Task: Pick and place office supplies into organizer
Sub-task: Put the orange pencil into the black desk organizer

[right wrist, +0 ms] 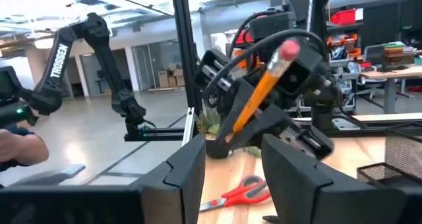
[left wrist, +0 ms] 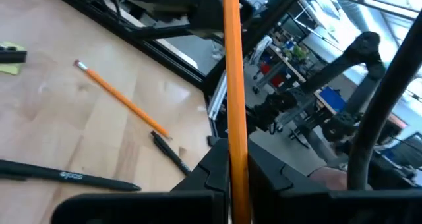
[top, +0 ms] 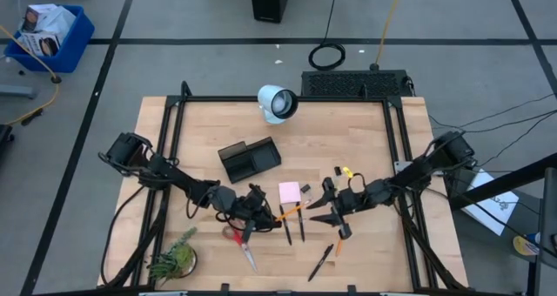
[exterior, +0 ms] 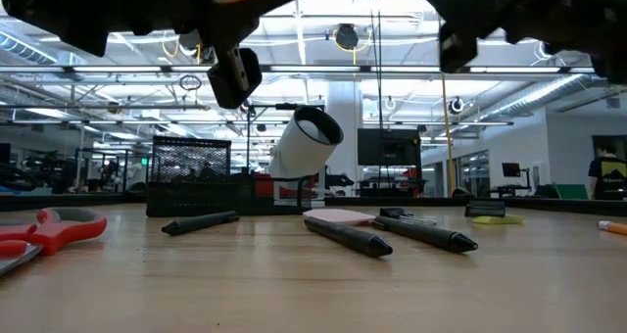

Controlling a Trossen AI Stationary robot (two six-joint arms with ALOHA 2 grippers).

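Observation:
My left gripper (top: 265, 213) hovers above the middle of the table, shut on an orange pencil (left wrist: 231, 85). The pencil's pink eraser end (right wrist: 287, 50) points at my right gripper (top: 320, 205). That gripper is open and faces it just short of the eraser, with nothing between its fingers. On the table lie a pink sticky-note pad (top: 289, 191), black pens (top: 287, 228) (top: 319, 262), another orange pencil (left wrist: 122, 100), red-handled scissors (top: 243, 244) and yellow-and-black clips (top: 345, 171). The black organizer (top: 250, 158) stands farther back. My left gripper pinches the orange pencil's shaft (left wrist: 236, 168) between its two fingers, and the pencil runs along the fingers and out past their tips. The gripper is about level and points toward the table's right. The pencil is clear of the table, its eraser end free.
A white cylindrical lamp (top: 277, 103) lies at the table's far edge, with a black grille box (top: 357, 83) behind it. A green plant (top: 174, 259) stands at the near left corner. Black frame rails (top: 396, 148) run along the table's sides.

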